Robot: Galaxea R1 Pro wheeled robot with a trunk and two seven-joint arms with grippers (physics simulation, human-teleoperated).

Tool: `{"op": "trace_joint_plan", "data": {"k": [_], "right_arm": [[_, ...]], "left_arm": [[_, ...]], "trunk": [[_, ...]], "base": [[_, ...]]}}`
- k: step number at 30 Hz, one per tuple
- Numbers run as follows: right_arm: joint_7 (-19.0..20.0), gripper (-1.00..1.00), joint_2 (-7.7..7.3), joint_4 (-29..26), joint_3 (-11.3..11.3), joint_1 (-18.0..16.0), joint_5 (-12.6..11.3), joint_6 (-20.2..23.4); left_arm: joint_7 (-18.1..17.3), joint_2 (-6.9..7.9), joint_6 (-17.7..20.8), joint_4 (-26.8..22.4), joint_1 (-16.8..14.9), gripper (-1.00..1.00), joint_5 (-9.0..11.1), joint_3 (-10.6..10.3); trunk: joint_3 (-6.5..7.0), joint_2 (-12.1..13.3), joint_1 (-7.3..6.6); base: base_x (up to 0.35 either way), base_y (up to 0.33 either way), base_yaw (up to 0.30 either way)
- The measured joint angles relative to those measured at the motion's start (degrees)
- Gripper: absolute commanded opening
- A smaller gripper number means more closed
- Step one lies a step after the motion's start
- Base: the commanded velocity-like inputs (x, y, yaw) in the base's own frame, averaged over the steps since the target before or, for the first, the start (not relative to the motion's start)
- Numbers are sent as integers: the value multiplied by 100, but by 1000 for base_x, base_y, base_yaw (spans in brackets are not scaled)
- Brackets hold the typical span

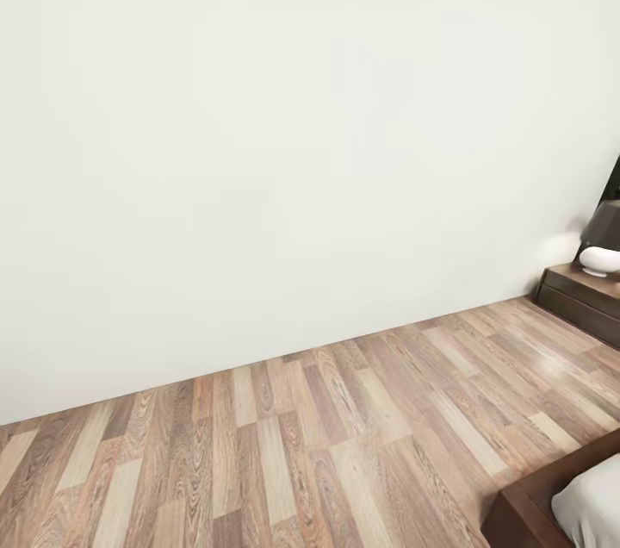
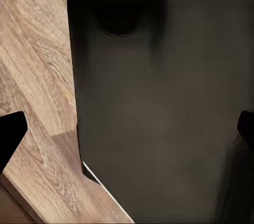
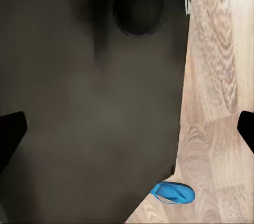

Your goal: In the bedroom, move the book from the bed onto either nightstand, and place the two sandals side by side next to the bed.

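Note:
The head view looks at a bare white wall and wood floor. A corner of the bed (image 1: 527,507), dark frame with pale mattress, shows at the lower right. At the right edge a dark brown nightstand (image 1: 579,293) stands against the wall. One blue sandal (image 3: 172,192) lies on the floor in the right wrist view, beside the robot's dark body. My left gripper (image 2: 127,137) and right gripper (image 3: 127,137) are both open, dark fingertips (image 3: 10,134) at the picture edges, nothing between them. The book and the other sandal are out of view.
A lamp with a white base (image 1: 600,260) and a dark shade sits on the nightstand. Wood floor (image 1: 284,445) stretches between the wall and the bed. The robot's dark body (image 2: 169,102) looms close in both wrist views.

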Motion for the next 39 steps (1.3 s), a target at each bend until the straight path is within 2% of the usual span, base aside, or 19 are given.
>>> {"op": "trace_joint_plan", "data": {"k": [3,24,39], "right_arm": [[-2,100,-4,-4,15,-25,19,-8],[63,100,-4,-8,8,-25,-47,-8],[61,100,-5,-8,8,-25,-48,-7]], "left_arm": [[-8,43,-8,-63,-1,100,-26,-9],[-8,8,-8,-258,-1,100,-16,-16],[-8,8,-8,-259,-1,100,-16,-16]], "trunk": [[2,1,0],[2,1,0],[2,1,0]], "base": [[0,0,0],[0,0,-1],[0,0,-217]]}}
